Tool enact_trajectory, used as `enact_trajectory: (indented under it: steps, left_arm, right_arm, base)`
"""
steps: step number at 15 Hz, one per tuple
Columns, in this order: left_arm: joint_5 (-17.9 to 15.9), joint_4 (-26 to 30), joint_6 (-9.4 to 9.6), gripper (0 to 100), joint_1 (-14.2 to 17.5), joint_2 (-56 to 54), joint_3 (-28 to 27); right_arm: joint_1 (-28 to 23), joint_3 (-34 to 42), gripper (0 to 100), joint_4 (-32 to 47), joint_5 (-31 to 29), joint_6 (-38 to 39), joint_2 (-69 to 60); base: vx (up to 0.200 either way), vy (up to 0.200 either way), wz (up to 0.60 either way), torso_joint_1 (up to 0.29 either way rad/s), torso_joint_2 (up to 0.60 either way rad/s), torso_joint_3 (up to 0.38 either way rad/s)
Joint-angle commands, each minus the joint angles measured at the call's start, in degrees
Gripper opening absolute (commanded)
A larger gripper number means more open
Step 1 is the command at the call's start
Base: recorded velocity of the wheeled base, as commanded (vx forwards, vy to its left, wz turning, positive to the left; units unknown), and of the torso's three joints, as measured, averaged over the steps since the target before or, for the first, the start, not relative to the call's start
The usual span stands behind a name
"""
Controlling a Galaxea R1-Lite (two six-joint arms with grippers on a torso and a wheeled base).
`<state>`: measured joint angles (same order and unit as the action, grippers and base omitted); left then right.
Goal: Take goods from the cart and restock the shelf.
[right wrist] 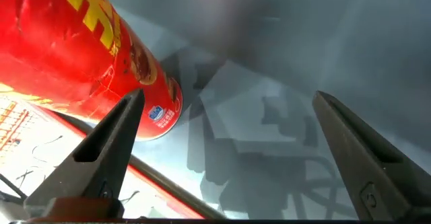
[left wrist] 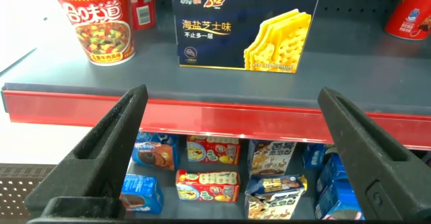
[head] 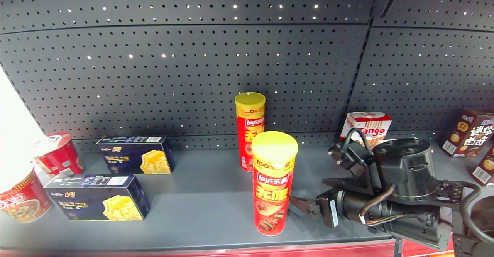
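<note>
Two red chip cans with yellow lids stand upright on the grey shelf: a front can near the edge and a back can by the pegboard. My right gripper is low over the shelf, just right of the front can, open and apart from it. In the right wrist view the front can lies beside one finger of the open right gripper, not between the fingers. My left gripper is open and holds nothing, in front of the shelf's red edge.
Two dark cracker boxes and two cup noodles stand at the shelf's left. A wafer box and brown boxes stand at the right. Several snack boxes sit on a lower level.
</note>
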<state>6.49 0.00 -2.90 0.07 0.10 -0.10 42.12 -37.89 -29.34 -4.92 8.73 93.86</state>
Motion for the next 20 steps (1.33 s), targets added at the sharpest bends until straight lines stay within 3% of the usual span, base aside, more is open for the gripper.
enact_trajectory:
  steps: [1, 20]
  left_arm:
    - [0.02, 0.0, -0.09, 100, 0.01, 0.08, 0.01]
    - [0.02, -0.09, 0.0, 100, 0.01, 0.08, 0.01]
  right_arm:
    - [0.68, -1.14, 100, -0.01, 0.0, -0.03, 1.42]
    - [1.56, -3.16, 100, -2.83, -0.08, -0.55, 6.16]
  base:
    - [0.0, 0.0, 0.0, 0.0, 0.0, 0.0]
    - [0.0, 0.0, 0.0, 0.0, 0.0, 0.0]
